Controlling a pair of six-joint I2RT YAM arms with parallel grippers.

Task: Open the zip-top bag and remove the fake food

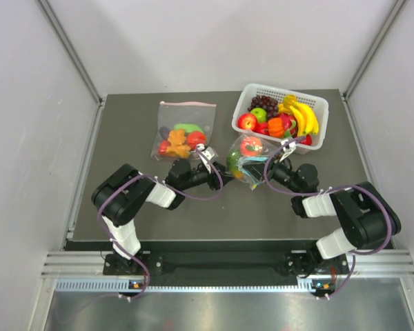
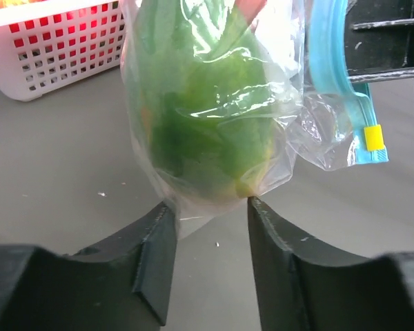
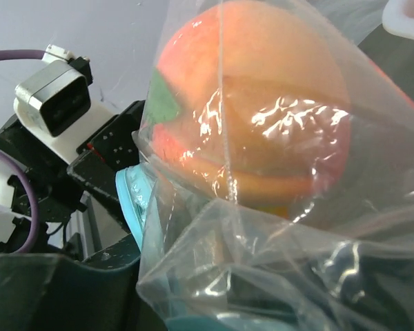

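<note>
The zip-top bag (image 1: pixel 247 160), clear with a teal-blue zip strip (image 2: pixel 329 76) and a yellow slider, hangs between my two grippers at mid table. Inside it are fake food pieces: a peach-red one (image 1: pixel 251 145), also in the right wrist view (image 3: pixel 262 103), and a green one (image 2: pixel 207 117). My left gripper (image 2: pixel 208 204) is open, its fingertips (image 2: pixel 159 234) touching the bag's lower end on both sides. My right gripper (image 1: pixel 274 167) holds the bag at its zip end. In its own view bunched plastic (image 3: pixel 262 262) hides the jaws.
A white basket (image 1: pixel 320 103) with bananas, grapes and other fruit stands at the back right, close behind the bag; it also shows in the left wrist view (image 2: pixel 48 62). A larger clear bag (image 1: pixel 185 131) with a pink-red strip lies at the back left.
</note>
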